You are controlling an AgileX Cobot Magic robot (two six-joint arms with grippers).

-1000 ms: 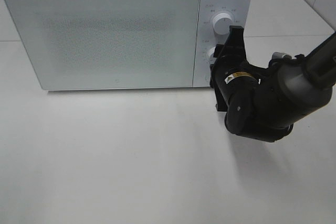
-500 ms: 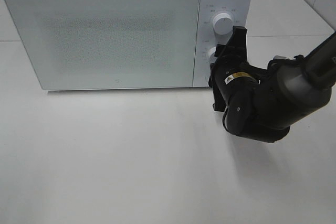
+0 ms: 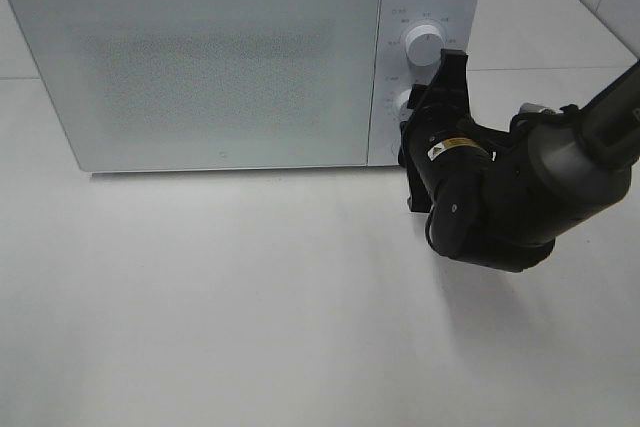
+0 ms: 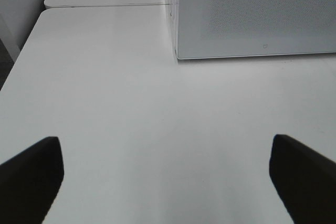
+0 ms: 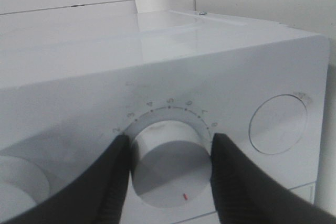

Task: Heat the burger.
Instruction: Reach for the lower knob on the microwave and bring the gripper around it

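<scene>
The burger is hidden; the white microwave (image 3: 210, 67) has its door shut, and its frosted window shows nothing inside. My right gripper (image 3: 440, 87) reaches to the control panel and is shut on the lower knob (image 5: 167, 163). One black finger (image 5: 113, 182) presses each side of that knob. The knob's red mark points down, below a numbered dial. My left gripper (image 4: 167, 174) is open over the bare white table, near the microwave's front left corner (image 4: 176, 51), with nothing between its fingers. It does not show in the exterior high view.
The upper knob (image 3: 424, 45) sits just above the right gripper. A round button (image 5: 277, 124) lies beside the gripped knob. The white table (image 3: 250, 297) stretches in front of the microwave. A seam in the tabletop runs behind the microwave's left side (image 4: 105, 6).
My right gripper has shifted only slightly at the lower knob and stays closed on it. The left gripper and the microwave door have not moved.
</scene>
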